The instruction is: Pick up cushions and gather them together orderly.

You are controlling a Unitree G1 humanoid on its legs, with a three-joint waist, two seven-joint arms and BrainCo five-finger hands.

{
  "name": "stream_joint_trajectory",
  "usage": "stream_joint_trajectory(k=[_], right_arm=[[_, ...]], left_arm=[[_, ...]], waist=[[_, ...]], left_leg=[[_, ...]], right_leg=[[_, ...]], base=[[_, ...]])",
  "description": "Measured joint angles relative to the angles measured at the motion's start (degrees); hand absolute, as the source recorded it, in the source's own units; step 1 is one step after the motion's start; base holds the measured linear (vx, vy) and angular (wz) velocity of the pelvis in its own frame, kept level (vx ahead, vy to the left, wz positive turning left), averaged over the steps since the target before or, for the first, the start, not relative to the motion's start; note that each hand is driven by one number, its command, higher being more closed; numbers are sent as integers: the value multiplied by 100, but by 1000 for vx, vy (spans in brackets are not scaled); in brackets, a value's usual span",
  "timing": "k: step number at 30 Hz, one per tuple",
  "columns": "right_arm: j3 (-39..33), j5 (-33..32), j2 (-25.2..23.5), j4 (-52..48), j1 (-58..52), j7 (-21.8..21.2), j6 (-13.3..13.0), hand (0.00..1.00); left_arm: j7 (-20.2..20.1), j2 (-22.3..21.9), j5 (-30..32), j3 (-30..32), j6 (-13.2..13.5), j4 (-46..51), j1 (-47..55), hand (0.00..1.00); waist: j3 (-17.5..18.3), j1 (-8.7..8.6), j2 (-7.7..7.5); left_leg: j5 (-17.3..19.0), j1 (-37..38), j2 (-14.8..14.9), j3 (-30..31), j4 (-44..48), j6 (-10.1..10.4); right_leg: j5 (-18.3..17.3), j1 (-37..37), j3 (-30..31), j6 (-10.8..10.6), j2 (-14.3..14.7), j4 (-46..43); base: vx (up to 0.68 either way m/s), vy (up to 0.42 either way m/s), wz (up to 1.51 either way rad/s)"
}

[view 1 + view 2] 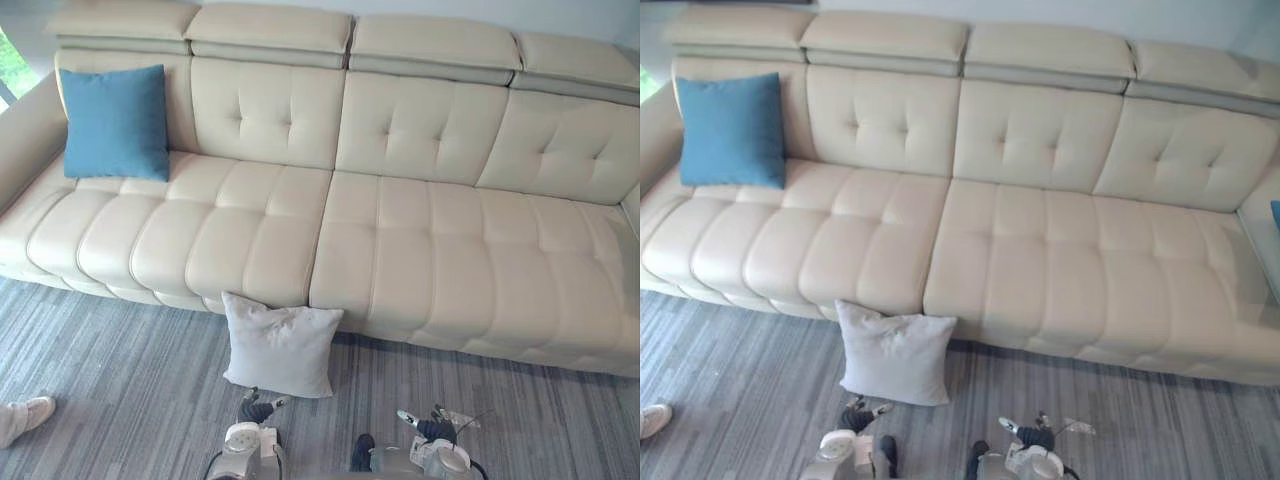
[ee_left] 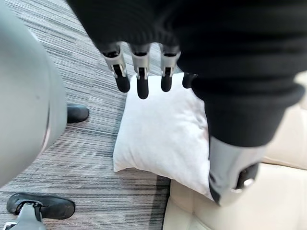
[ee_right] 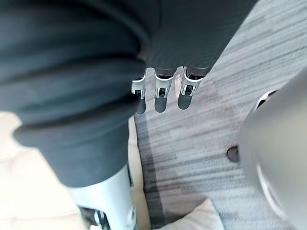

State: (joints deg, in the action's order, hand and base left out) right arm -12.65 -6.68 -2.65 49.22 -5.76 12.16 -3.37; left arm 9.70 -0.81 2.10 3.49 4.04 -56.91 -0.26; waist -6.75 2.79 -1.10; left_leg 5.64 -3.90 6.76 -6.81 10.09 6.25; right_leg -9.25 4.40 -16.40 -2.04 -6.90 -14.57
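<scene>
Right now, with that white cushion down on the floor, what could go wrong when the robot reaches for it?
The white cushion only leans on the sofa front; the open left hand near it might tip it flat or catch just a corner. The blue cushion sits at the sofa's far left end, so gathering them likely means a long carry. A person's shoe on the floor at left may be in the way.

Solid-blue square fabric cushion point(image 1: 115, 122) at far left and off-white square fabric cushion point(image 1: 282, 345) near centre, both unpatterned; long cream leather sofa point(image 1: 400, 250) uniformly cream, button-tufted back, grid-quilted seat; carpeted floor point(image 1: 120, 360) grey with fine lighter and darker streaks; person's shoe point(image 1: 25, 415) near left, white.
</scene>
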Motion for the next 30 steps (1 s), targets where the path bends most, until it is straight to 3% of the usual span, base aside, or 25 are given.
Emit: stream_joint_trajectory(k=[7,9,11,12,17,19,21,23,24,25,26,28,29,30], right_arm=[[-15,-1,29,229,245,-16,7,0],[-50,1,87,227,260,11,15,0],[-70,1,187,228,234,23,22,0],[-69,-2,331,261,232,26,55,0],[-67,-5,239,633,358,11,73,0],[-197,-2,297,633,355,13,77,0],[-236,3,339,629,367,16,97,0],[-87,19,399,567,472,17,138,0],[-53,37,413,555,484,20,135,0],[9,61,367,556,500,13,114,0],[17,63,263,560,510,13,113,0],[76,57,231,591,525,10,109,0],[129,55,255,661,540,11,107,0],[115,57,290,773,544,14,108,0]], left_arm=[[2,-17,-2,14,5,72,-11,0],[2,-28,-3,6,13,90,-28,0],[3,-24,-2,1,13,85,-22,0],[7,-3,-3,-14,12,3,-30,0],[13,480,-3,-248,14,-116,-39,0],[7,541,-1,-249,16,-116,-22,0],[7,536,1,-295,18,-115,-29,0],[8,541,-8,-294,19,-212,-13,0],[8,535,-4,-293,21,-208,-20,0],[10,576,-5,-273,18,-200,-23,0],[8,628,-2,-266,15,-157,-26,0],[9,648,-1,-262,14,-162,-44,0],[8,631,-1,-263,14,-188,-68,0],[5,627,8,-250,8,-234,-77,0]], waist=[[-25,15,-19],[-56,-2,-62],[-68,-9,-77],[-79,-46,1],[-119,-53,-210],[-199,-62,-172],[-275,-69,-104],[-356,-83,-9],[-380,-93,-14],[-416,-99,-39],[-406,-108,-172],[-420,-111,-221],[-413,-143,-231],[-375,-157,-276]], left_leg=[[-52,-625,-66,229,419,-71],[64,-717,252,-733,585,-280],[117,-682,473,-1037,730,-346],[76,-525,583,-1159,537,-88],[3,-507,-30,-1065,310,-181],[224,-526,-251,-1075,524,-343],[502,-516,-245,-1143,791,-366],[801,-392,-162,-1338,1097,-421],[830,-356,-143,-1359,1100,-441],[906,-277,-113,-1414,1085,-496],[924,-165,-102,-1447,1007,-506],[925,-38,-84,-1464,888,-493],[838,19,-99,-1488,783,-469],[761,38,-218,-1439,699,-408]], right_leg=[[12,91,-550,-6,-178,-68],[4,151,-846,7,-442,-143],[11,160,-916,-52,-586,-210],[28,156,-990,-262,-756,-304],[515,-66,-1021,-573,-1075,350],[443,-38,-993,-592,-1361,134],[380,48,-839,-424,-1507,-339],[599,675,-338,321,-1649,-1547],[648,754,-282,402,-1646,-1679],[562,971,-75,267,-1545,-2067],[309,1049,30,58,-1236,-2265],[-23,1045,0,-20,-796,-2152],[-111,1018,-89,7,-426,-1704],[-214,812,-391,346,-357,-1074]], base=[[-26,19,42],[-71,106,62],[-24,168,52],[-20,249,53],[-14,235,25],[3,209,7],[11,182,-19],[12,206,-47],[30,147,-39],[58,65,-26],[91,2,-23],[95,-52,-10],[149,-54,-2],[203,-63,-7]])
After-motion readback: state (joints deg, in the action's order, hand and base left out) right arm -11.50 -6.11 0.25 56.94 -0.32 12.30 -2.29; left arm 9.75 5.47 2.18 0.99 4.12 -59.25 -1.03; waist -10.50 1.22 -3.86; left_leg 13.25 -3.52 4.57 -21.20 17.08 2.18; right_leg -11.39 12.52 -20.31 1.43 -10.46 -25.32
